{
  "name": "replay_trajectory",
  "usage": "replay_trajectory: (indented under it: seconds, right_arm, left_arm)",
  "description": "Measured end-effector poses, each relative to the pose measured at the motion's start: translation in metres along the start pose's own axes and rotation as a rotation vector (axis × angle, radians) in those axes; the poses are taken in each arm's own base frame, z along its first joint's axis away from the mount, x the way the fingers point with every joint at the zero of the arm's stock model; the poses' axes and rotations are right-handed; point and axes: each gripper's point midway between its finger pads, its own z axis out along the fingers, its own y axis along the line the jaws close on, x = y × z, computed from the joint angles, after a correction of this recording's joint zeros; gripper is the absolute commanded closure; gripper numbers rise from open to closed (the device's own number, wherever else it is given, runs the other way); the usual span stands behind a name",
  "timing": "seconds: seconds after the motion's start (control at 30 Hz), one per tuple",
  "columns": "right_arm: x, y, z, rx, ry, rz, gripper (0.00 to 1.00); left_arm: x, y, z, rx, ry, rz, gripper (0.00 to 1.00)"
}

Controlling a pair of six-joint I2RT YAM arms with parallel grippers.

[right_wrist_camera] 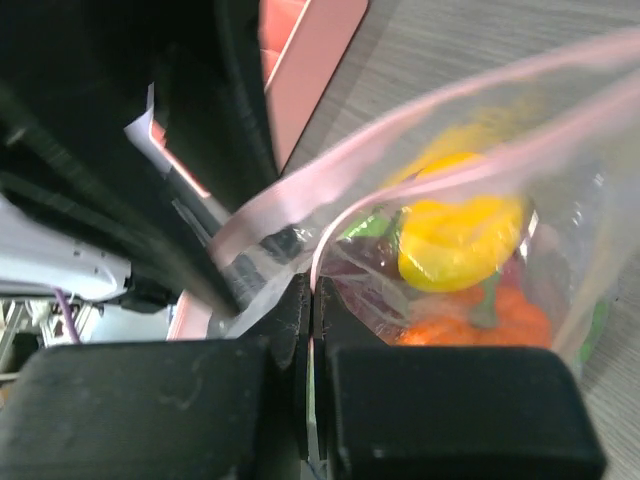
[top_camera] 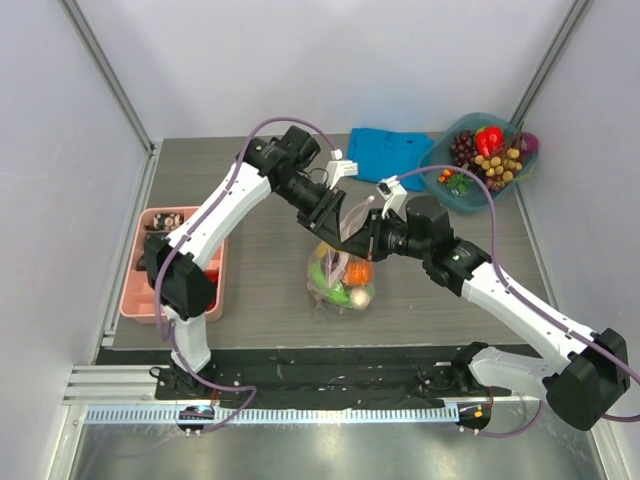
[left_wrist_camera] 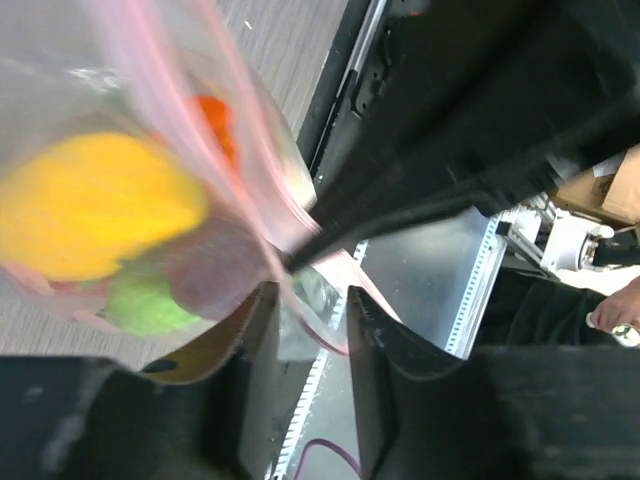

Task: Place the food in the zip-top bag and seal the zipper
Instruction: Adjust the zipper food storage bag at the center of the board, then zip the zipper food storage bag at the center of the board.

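Two grippers are met at the mouth of the bag (top_camera: 342,262), which is hung over the middle of the table (top_camera: 260,290); whether its bottom rests on the top cannot be told. Food (top_camera: 346,280) is seen inside it, bunched low: yellow, green, orange and purple pieces.

Sealing is judged the step in hand. For a good seal the zipper (right_wrist_camera: 420,140) should be kept taut from the clamped end and both tracks lined up. The pinch should then be run end to end, with no film folded in.

Right gripper (right_wrist_camera: 312,295): fully closed, the bag's pink edge pinched between the pads.

Left gripper (left_wrist_camera: 310,312): parted partway, a clear gap shown. Film is passed loosely through the gap and nothing is clamped.

How much of the strip is sealed cannot be told, as it is blurred.
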Motion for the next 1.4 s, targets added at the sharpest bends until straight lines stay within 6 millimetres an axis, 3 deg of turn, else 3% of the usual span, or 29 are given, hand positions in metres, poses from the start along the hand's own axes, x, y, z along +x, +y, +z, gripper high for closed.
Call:
replay_trajectory:
  seconds: [0.2,0.3,0.37,0.43,0.6,0.77,0.9,1.07,1.17,1.2,1.27,1.3,1.37,1.4]
  right_arm:
    - [-0.003,-0.005,0.003,0.012,-0.036,0.012,0.99]
    - [-0.005,-0.004,0.003,0.013,-0.051,0.022,0.99]
    - [-0.007,-0.002,0.004,0.009,-0.061,0.028,0.99]
    - [-0.01,0.001,0.005,0.004,-0.077,0.027,0.99]
    - [-0.013,0.002,0.006,0.01,-0.097,0.041,0.99]
    - [-0.016,0.001,0.006,0.025,-0.111,0.077,0.99]
    - [-0.018,0.002,0.007,0.03,-0.127,0.104,0.99]
    - [-0.021,0.005,0.007,0.025,-0.141,0.138,0.99]
    - [-0.022,0.006,0.008,0.024,-0.145,0.154,0.99]
    - [-0.023,0.006,0.008,0.023,-0.148,0.156,0.96]
    - [-0.024,0.007,0.008,0.021,-0.155,0.158,0.83]
    - [-0.025,0.007,0.008,0.02,-0.156,0.157,0.66]
    - [-0.025,0.006,0.007,0.02,-0.154,0.139,0.52]
    - [-0.025,0.004,0.005,0.019,-0.149,0.109,0.41]
  left_arm:
    - [0.009,-0.006,-0.006,-0.015,-0.022,0.025,0.48]
    - [0.009,-0.003,-0.006,-0.031,-0.024,0.026,0.35]
    - [0.007,-0.002,-0.005,-0.034,-0.033,0.02,0.11]
    - [0.008,0.002,-0.001,-0.039,-0.05,0.018,0.0]
    - [0.021,0.0,-0.002,-0.047,-0.09,0.024,0.0]
    - [0.021,-0.015,-0.013,-0.102,-0.157,0.118,0.04]
    - [0.017,-0.016,-0.007,-0.183,-0.167,0.184,0.09]
    - [0.02,0.002,0.007,-0.304,-0.153,0.206,0.26]
    - [0.021,0.015,0.009,-0.365,-0.15,0.203,0.5]
    - [0.021,0.018,0.009,-0.379,-0.151,0.2,0.64]
    - [0.019,0.021,0.008,-0.399,-0.158,0.201,0.82]
    - [0.019,0.021,0.006,-0.406,-0.159,0.211,0.99]
    - [0.019,0.022,0.003,-0.419,-0.154,0.247,1.0]
    - [0.02,0.023,0.001,-0.428,-0.149,0.265,1.0]
